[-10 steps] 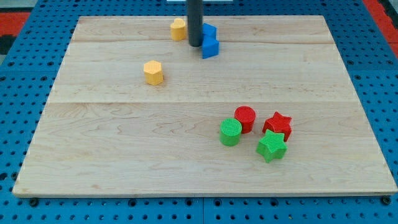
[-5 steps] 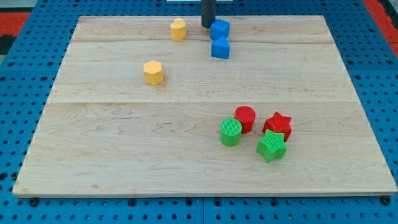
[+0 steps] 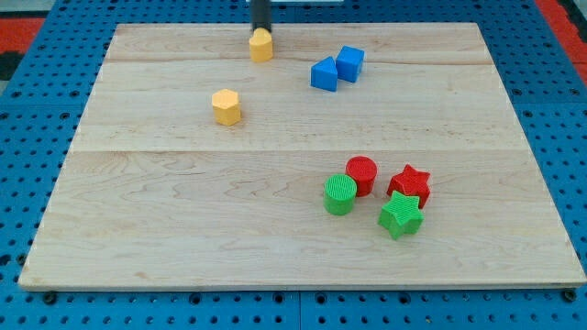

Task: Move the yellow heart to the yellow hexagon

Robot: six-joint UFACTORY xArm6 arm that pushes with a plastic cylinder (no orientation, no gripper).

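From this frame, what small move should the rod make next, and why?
Probably a short push toward the view's bottom-left. My tip sits right behind the yellow heart, on its top side, and the yellow hexagon lies below and slightly left with bare board between them.

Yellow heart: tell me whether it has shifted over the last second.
No. The yellow heart sits at the same spot near the board's top edge, still up and right of the yellow hexagon. My tip has come round just behind it.
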